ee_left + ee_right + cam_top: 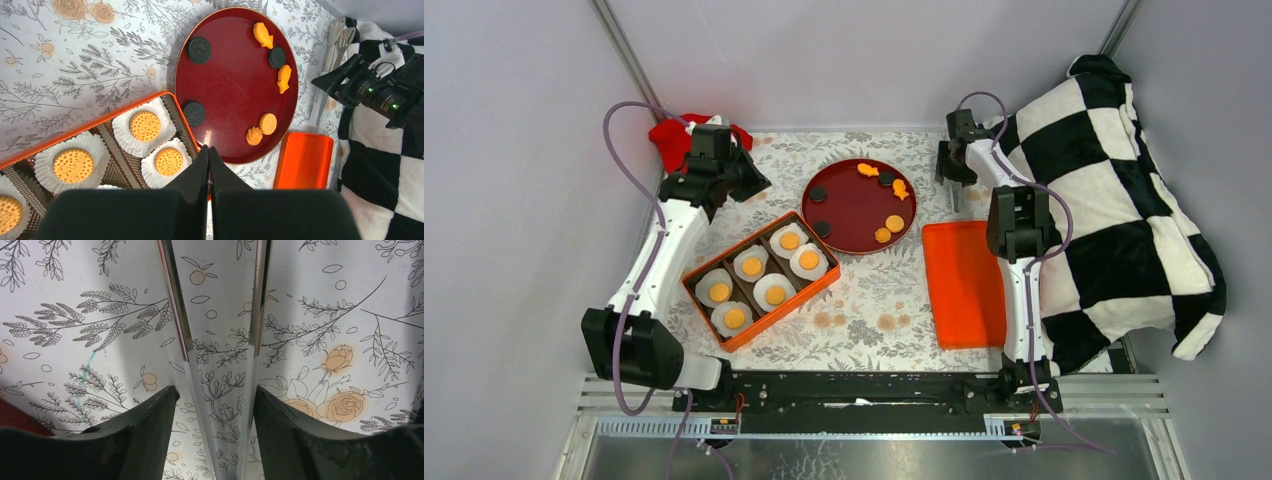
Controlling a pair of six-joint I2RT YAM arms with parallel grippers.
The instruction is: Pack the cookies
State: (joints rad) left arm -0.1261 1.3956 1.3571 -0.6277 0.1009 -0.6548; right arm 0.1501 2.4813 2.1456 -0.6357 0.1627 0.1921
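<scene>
Several cookies [752, 266] lie in white liners in the orange box [789, 310] at left centre. Two more round cookies [894, 223] rest on the dark red plate [849, 210], beside orange fish-shaped pieces [868, 170] and dark round biscuits [819, 194]. My left gripper [208, 150] is shut and empty, hovering over the box's corner next to the plate [235, 85]. My right gripper [216, 392] stands open at the back right, low over the tablecloth. The two arms of metal tongs [175, 300] run between its fingers.
An orange lid [964, 285] lies right of the plate. A black-and-white checkered cloth [1124, 200] fills the right side. A red cloth [669, 135] sits behind the left arm. Walls close the back and both sides.
</scene>
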